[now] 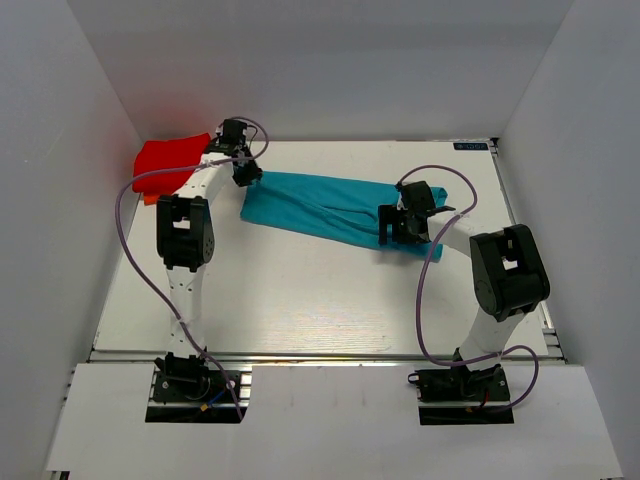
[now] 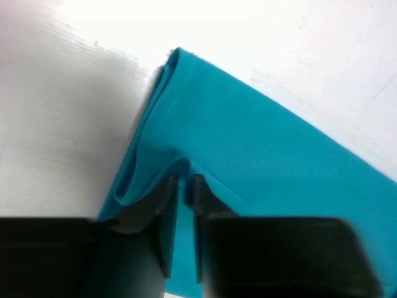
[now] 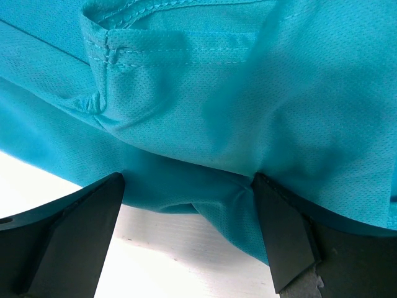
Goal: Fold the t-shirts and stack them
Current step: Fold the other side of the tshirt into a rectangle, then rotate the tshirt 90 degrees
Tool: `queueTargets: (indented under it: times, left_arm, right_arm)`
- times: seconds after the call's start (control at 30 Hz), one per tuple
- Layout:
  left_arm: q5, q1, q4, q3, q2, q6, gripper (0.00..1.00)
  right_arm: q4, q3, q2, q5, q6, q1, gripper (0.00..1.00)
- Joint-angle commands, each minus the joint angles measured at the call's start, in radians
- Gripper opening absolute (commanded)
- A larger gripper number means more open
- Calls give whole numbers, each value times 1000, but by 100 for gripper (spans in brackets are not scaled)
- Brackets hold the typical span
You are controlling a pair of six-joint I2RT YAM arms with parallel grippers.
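Note:
The teal t-shirt lies in a long folded band across the back middle of the table. My left gripper is partly open at its left end; in the left wrist view the fingertips are at a fold of the teal cloth. My right gripper is open at the shirt's right end, jaws wide apart with the teal cloth's edge hanging between them. The red t-shirt lies folded at the back left corner.
The white table is walled by white panels on the left, back and right. The red shirt sits just left of the left arm's wrist. Purple cables loop off both arms.

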State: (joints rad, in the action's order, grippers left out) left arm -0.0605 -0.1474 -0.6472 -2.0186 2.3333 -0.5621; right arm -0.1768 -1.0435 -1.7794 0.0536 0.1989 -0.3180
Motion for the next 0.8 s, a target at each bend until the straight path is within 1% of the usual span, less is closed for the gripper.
queueTargets:
  times: [0.0, 0.07, 0.27, 0.4, 0.47, 0.5, 0.57, 0.7, 0.77]
  left_arm:
    - [36, 6, 21, -55, 11, -5, 56]
    - [36, 6, 21, -55, 11, -5, 99]
    - [54, 6, 43, -37, -40, -5, 99]
    - [125, 6, 86, 26, -100, 48, 99]
    - [134, -9, 112, 50, -120, 80, 99]
    - [160, -32, 112, 67, -130, 117, 99]
    - [203, -47, 129, 93, -130, 143, 99]
    - [194, -89, 101, 136, -111, 189, 99]
    - [183, -100, 92, 190, -111, 189, 99]
  right_arm:
    - [-52, -9, -17, 19, -6, 8, 90]
    - [-52, -19, -9, 18, -7, 7, 90]
    - [-53, -44, 29, 9, -1, 7, 90]
    - [-55, -49, 81, 0, 19, 7, 90]
    - [-47, -43, 119, 0, 36, 4, 90]
    - [-43, -38, 130, 5, 60, 8, 90]
    - [-41, -30, 158, 22, 76, 7, 90]
    - [-53, 13, 196, 54, 121, 8, 90]
    - [-67, 26, 195, 78, 135, 8, 90]
